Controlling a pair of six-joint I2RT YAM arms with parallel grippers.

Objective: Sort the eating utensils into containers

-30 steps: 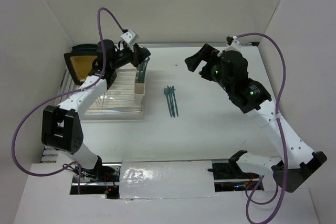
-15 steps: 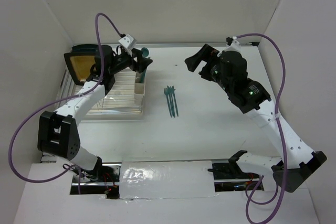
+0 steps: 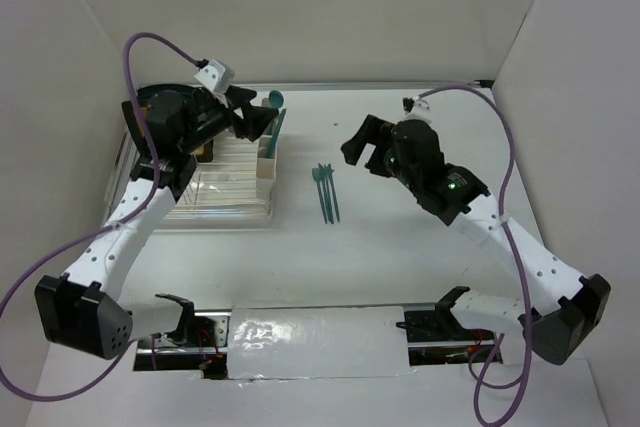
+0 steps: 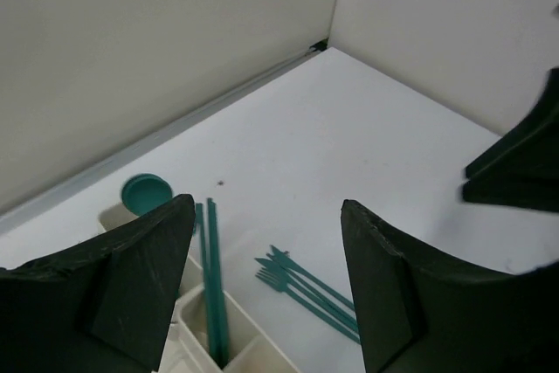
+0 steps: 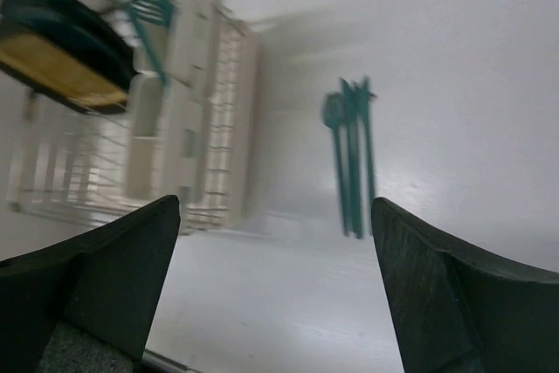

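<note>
Several loose utensils (image 3: pixel 326 192): lying bunched on table (image 3: pixel 400 247), awaiting pickup.
Sorted utensils (image 4: pixel 211 277): standing in cream cup (image 3: pixel 267 155).
Left gripper (image 3: pixel 258 125): hanging open, empty, high above that cup.
Right gripper (image 3: pixel 358 145): gaping wide, holding nothing, hovering near bunch for reaching.
</note>
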